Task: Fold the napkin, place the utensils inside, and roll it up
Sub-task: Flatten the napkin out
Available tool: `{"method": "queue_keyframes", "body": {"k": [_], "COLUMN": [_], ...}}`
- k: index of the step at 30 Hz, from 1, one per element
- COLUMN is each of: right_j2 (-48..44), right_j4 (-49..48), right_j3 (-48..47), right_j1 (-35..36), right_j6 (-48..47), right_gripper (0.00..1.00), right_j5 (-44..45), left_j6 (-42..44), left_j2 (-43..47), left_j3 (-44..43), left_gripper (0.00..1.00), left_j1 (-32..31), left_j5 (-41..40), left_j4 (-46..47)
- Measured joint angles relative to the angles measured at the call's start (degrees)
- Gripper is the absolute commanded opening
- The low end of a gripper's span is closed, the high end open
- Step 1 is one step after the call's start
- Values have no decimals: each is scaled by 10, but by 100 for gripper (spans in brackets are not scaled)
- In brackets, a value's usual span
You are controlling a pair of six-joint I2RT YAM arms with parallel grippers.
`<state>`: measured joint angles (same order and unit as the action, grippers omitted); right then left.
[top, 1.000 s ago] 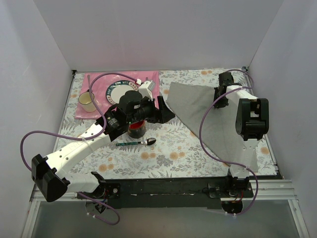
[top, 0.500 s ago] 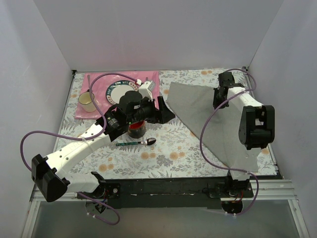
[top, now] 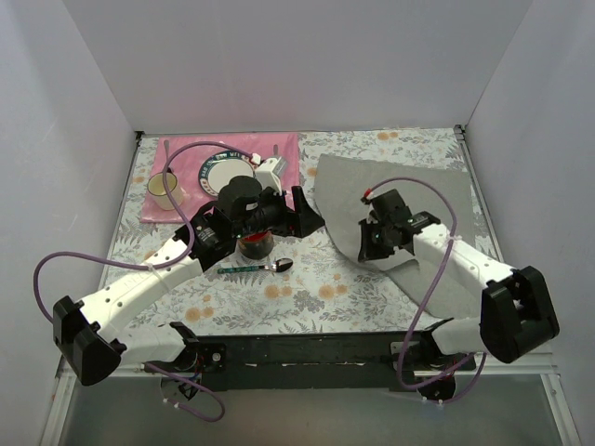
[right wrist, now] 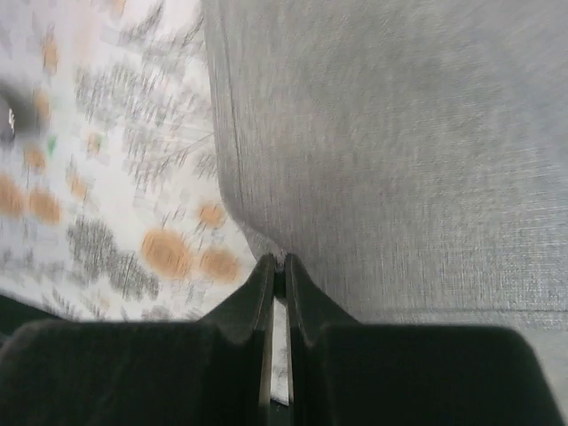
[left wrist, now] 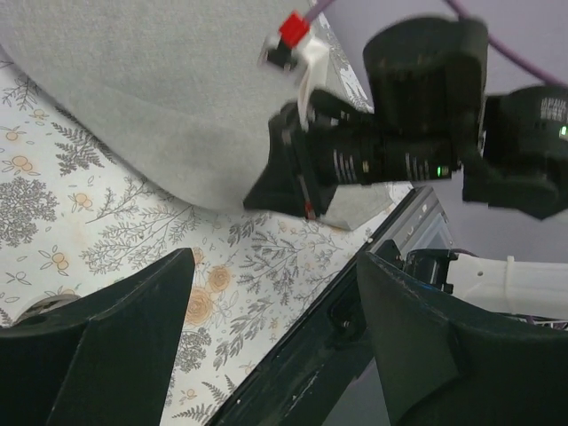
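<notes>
The grey napkin [top: 418,209] lies spread on the right half of the floral table; it also shows in the left wrist view [left wrist: 160,80] and the right wrist view [right wrist: 399,151]. My right gripper [top: 365,245] is shut, pinching the napkin's near-left edge [right wrist: 277,264]. My left gripper [top: 310,212] is open and empty, hovering just left of the napkin's left corner; its jaws stand wide apart over bare tablecloth [left wrist: 275,266]. One utensil, a spoon [top: 253,268] with a dark green handle and silver head, lies on the table left of centre.
A dark cup with red inside [top: 256,246] stands under my left wrist, just behind the spoon. A pink placemat [top: 181,153] at the back left carries a plate [top: 220,173] and a yellow mug [top: 165,191]. White walls enclose the table.
My right arm has swung from the napkin's far right side to its near-left edge, shut on the cloth, and the napkin now lies wider. My left gripper shifted slightly.
</notes>
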<state>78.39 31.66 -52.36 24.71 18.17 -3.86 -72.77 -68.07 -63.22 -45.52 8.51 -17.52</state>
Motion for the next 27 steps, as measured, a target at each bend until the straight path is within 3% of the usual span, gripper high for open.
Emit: {"method": "queue_keyframes", "body": {"k": [3,4,6,7,9,11,16,22,27], "right_j2": [-36,-47,-62,-64,-63,-65,-72,-43,43], "right_j4": [-26,-40,-76,-89,-108,-113,-75,-32,-10], "right_j3": [59,78,113,123,134,130,48,-32,-67], "right_j1": [78,106,163,179,197,198,162,-47,-112], "right_j6": [41,59,98,111,137,151,139,98,67], "right_gripper": [9,22,33,45,65,76,77,76,73], "right_j5": [-29,-41,-72,-86,-110,-115,-63,32,112], "left_j6": [8,12,17,20,25,30,40,54,61], "left_j2": [4,4,4,4,4,2,-8,-65,-125], "left_j3": [2,2,2,2,2,2,2,2,18], "left_gripper": [75,75,76,76,76,77,73,63,54], "left_j1": [0,0,0,0,0,1,1,0,-25], "left_j5": [-9,-13,-20,-23,-30,-32,-29,23,39], "left_j4": [0,0,-2,-4,-6,-7,-15,-14,-7]}}
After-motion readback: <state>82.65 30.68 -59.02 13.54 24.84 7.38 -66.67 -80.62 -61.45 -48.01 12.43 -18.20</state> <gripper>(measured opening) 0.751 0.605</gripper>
